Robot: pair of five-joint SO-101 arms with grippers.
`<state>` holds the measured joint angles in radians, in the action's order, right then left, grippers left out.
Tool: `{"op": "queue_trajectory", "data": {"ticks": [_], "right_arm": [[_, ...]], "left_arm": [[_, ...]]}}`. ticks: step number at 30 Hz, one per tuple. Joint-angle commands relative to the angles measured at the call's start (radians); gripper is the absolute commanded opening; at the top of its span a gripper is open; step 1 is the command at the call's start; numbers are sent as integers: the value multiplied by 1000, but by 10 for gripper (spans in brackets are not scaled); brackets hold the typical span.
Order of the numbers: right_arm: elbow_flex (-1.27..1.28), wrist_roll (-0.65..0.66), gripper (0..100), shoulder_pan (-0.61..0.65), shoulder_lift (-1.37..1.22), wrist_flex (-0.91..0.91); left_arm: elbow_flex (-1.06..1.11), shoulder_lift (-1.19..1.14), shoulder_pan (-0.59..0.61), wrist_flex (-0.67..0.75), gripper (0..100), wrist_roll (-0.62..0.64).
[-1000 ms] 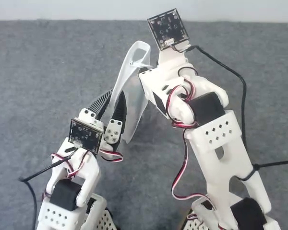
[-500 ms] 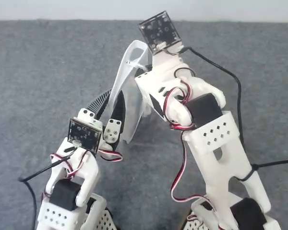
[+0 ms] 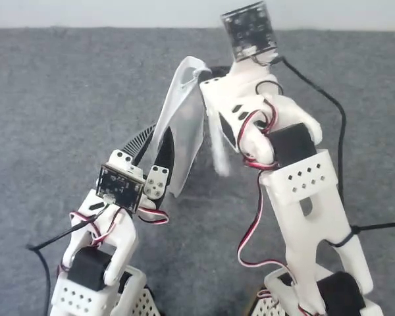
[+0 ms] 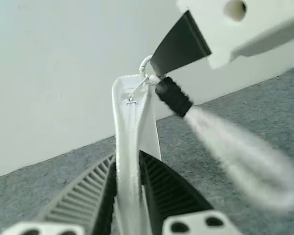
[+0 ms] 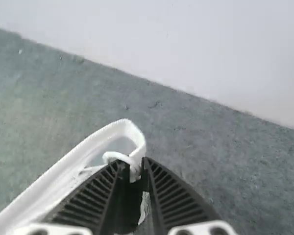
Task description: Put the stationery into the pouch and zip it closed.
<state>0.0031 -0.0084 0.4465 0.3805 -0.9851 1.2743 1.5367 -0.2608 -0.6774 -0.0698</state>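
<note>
A translucent white pouch (image 3: 182, 115) hangs in the air between both arms, its zipper edge (image 4: 130, 112) running upward. My left gripper (image 3: 161, 141) is shut on the pouch's lower end, and its ribbed black jaws (image 4: 129, 164) pinch the zipper seam. My right gripper (image 3: 204, 78) is at the pouch's top end, shut on the zipper pull ring (image 5: 120, 157). Seen from the left wrist, the right gripper's black finger (image 4: 179, 45) holds that ring (image 4: 146, 63). A white loop strap (image 4: 245, 161) dangles from the pull. What is inside the pouch I cannot make out.
Grey felt-like table surface (image 3: 59, 99) stretches all around the arms, with a pale wall (image 3: 118, 12) along its far edge. A black cable (image 3: 319, 92) arcs from the right arm's wrist camera, and another black cable (image 3: 43, 243) trails off the left arm.
The right arm has moved slightly up and toward the far wall with the zipper pull in its jaws, and the loop strap now swings beside it. The left arm has stayed put.
</note>
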Motion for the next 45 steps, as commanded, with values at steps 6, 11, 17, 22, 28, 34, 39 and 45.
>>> {"op": "queue_trajectory", "data": {"ticks": [6, 11, 17, 22, 28, 34, 39, 45], "right_arm": [[-60, -34, 7, -64, -10, 77], [-69, -29, 7, -85, -97, 139], [-69, -34, 7, -142, -148, 232], [-69, -34, 7, -171, -150, 282], [-72, -29, 7, -196, -191, 355], [-143, -34, 7, -220, -288, 357], [-199, -34, 7, -254, -371, 357], [-230, -34, 7, -288, -417, 358]], "left_arm": [[2, 5, -2, -34, 9, -11], [1, 5, -2, -54, 9, -11], [1, 5, -2, -54, 9, -11], [1, 5, -2, -54, 9, -11], [2, 5, -2, -54, 9, -25], [2, 5, -2, -54, 9, -25], [2, 5, -2, -54, 9, -25], [2, 5, -2, -54, 9, -25]]}}
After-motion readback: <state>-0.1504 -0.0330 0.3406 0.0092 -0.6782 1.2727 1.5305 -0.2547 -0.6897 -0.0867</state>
